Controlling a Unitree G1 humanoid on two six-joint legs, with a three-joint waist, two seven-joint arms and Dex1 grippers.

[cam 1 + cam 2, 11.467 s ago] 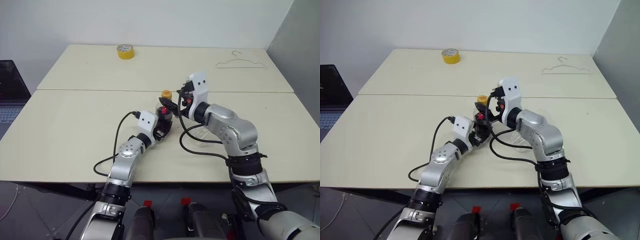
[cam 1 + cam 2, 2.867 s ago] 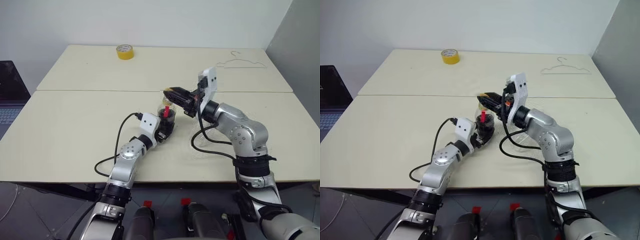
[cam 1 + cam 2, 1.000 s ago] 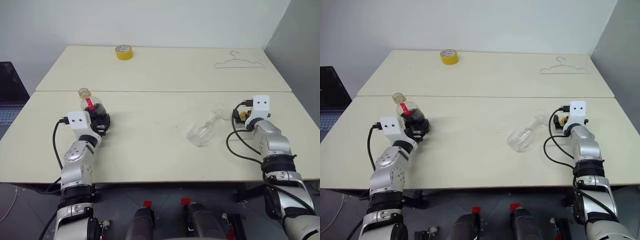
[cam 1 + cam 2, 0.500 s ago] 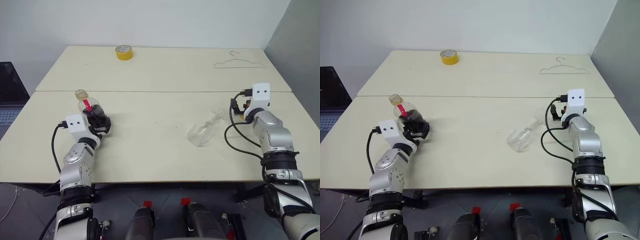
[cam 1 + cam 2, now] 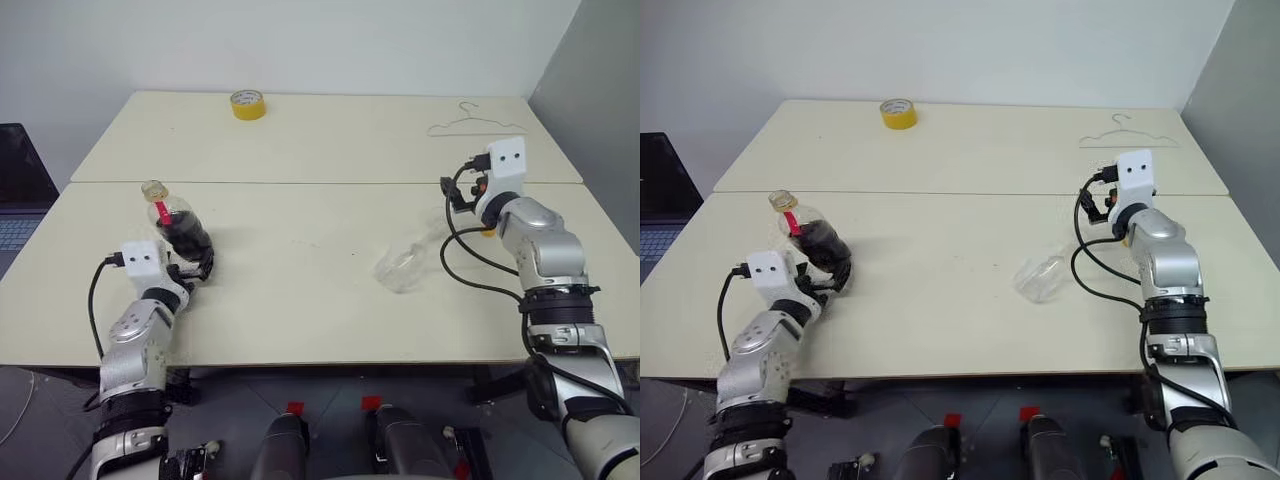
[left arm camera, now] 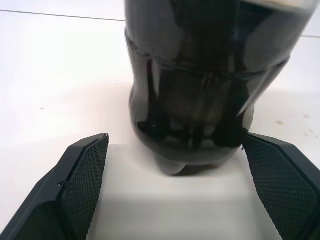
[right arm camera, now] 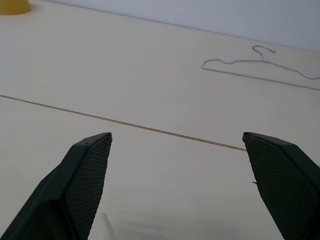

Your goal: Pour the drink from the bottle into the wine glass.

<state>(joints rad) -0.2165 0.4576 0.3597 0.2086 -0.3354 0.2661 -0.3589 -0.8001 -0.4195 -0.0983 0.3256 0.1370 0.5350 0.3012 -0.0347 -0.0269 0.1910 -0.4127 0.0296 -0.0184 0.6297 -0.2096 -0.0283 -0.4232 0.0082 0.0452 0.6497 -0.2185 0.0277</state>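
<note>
Both grippers are wide open rn. Left gripper [image 6: 175, 200] sits low on the near-left of the table [image 5: 300, 300], jaws spread w/ the bottle [image 5: 180, 230] standing between them, fingers clear of its sides in the wrist view, so it's let go. A sec ago it was clamped on that bottle, so that's the big change; arm has also slid back toward the table edge a bit.

Right gripper [image 7: 177, 190] is up in the air on the far right, holding nothing, pointing out over the table seam toward the wire hanger [image 7: 260, 65]. Compared w/ a sec ago it's climbed and swung inward.

Bottle is uncapped, leaning a little, drink [image 6: 200, 75] dark and filling the lower body, red strip hanging at the neck.

Wine glass [image 5: 402, 268] lies on its side mid-right, same spot as before, looks empty.

Yellow tape roll [image 5: 248, 103] at the far edge hasn't budged.
</note>
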